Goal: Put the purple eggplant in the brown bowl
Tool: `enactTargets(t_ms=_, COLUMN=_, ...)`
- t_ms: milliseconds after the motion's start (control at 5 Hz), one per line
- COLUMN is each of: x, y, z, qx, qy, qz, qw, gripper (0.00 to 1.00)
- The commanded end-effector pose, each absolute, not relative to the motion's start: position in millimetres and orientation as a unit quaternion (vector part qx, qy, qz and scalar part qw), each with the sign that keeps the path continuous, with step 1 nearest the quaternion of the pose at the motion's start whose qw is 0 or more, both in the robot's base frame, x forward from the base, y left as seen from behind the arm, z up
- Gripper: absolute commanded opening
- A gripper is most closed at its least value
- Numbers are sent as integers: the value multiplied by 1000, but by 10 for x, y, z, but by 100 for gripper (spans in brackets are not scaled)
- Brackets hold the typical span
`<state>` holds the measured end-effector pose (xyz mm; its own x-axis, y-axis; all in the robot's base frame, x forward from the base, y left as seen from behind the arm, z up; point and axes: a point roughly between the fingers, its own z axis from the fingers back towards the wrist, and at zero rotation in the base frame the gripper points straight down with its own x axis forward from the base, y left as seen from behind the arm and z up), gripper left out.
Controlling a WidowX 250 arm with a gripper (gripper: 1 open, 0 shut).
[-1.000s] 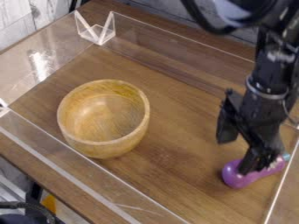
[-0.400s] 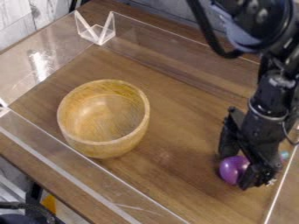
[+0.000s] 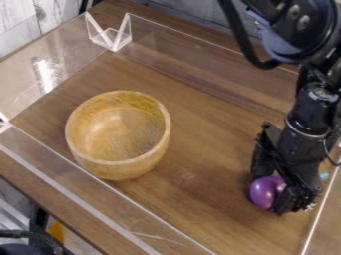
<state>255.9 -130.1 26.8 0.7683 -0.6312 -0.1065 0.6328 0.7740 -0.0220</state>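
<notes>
The purple eggplant [image 3: 265,190] lies on the wooden table at the lower right; only its rounded purple end and teal stem tip show, the rest is hidden behind the fingers. My black gripper [image 3: 284,187] points straight down over it, open, its fingers [image 3: 262,163] standing on either side of the eggplant and low near the table. Whether the fingers touch the eggplant I cannot tell. The brown bowl [image 3: 119,133], round light wood and empty, sits at the left centre, well apart from the gripper.
A clear plastic wall [image 3: 80,209] rims the table [image 3: 213,95] along the front and left. A folded clear plastic piece [image 3: 108,31] stands at the back left. Open wood lies between the bowl and the gripper.
The gripper has sunk lower around the eggplant, now hiding its middle. The bowl has not moved.
</notes>
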Motion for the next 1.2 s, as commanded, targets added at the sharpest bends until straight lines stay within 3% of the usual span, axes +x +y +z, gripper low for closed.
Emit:
enactTargets(t_ms=0, x=2657, y=-1350, z=371, qx=7, qy=27, qz=-341, qw=940, gripper=0)
enactTargets(t_ms=1000, x=2611, y=-1338, z=518, qx=12, qy=25, qz=-343, qw=939, gripper=0)
